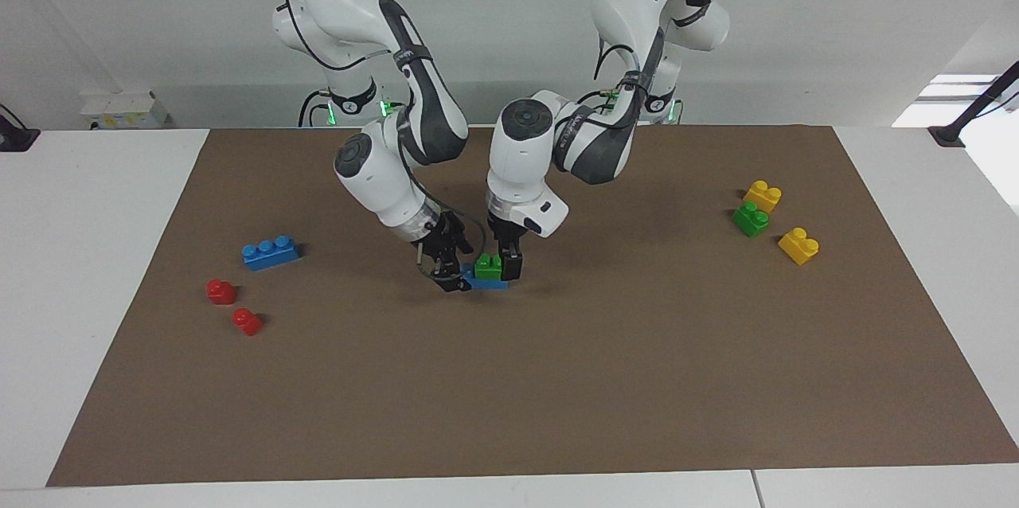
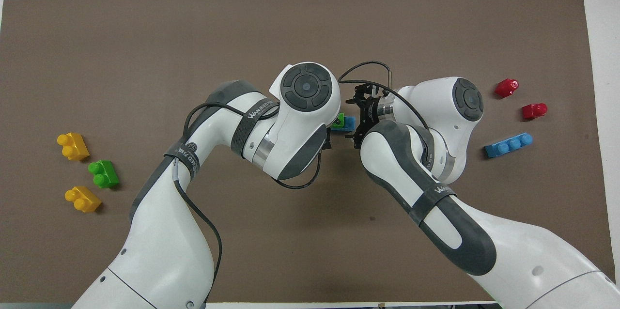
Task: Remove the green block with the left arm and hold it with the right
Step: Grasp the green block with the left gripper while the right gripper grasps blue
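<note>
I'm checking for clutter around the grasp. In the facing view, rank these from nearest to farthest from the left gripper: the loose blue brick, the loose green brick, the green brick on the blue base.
Measured from the left gripper:
1. Stacked green brick, at its fingertips, mid-mat.
2. Loose blue brick, toward the right arm's end.
3. Loose green brick, toward the left arm's end, only slightly farther.

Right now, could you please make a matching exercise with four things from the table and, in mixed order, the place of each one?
Things:
1. green block
2. loose blue brick
3. left gripper
4. right gripper

Places:
A. at the end of the blue base brick, toward the right arm's end of the table
B. stacked on the blue base brick
C. alone on the mat, beside two red pieces
D. at the green block, mid-table

Pairs: 1-B, 2-C, 3-D, 4-A
</note>
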